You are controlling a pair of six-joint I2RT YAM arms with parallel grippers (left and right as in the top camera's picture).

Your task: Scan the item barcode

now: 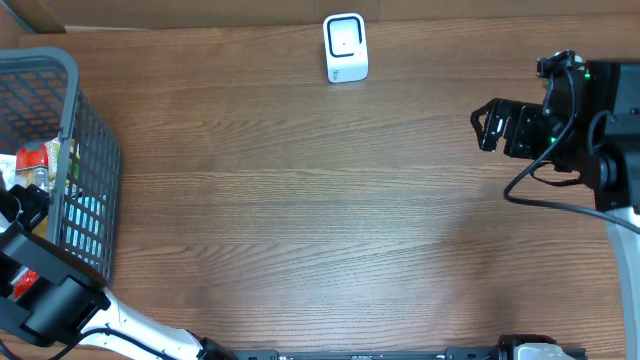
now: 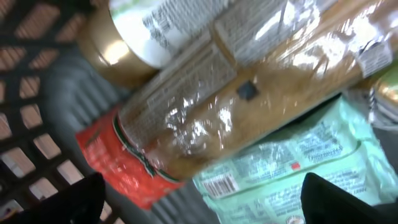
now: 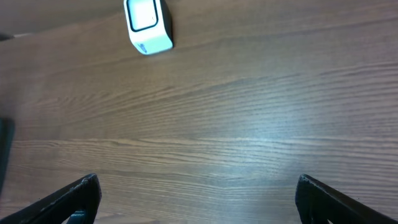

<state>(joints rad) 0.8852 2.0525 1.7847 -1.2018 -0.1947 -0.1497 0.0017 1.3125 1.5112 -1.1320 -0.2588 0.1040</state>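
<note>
Several items lie in the grey mesh basket at the table's left edge. In the left wrist view, a clear-wrapped brown package with a red end lies across a mint-green packet whose barcode faces up. A gold-topped bottle lies behind them. My left gripper hangs open just above these items, one dark finger on each side, holding nothing. The white barcode scanner stands at the table's far edge. My right gripper is open over bare table at the right.
The basket's wall rises close beside my left gripper. The scanner shows at the top left of the right wrist view, with wooden tabletop beneath my right gripper.
</note>
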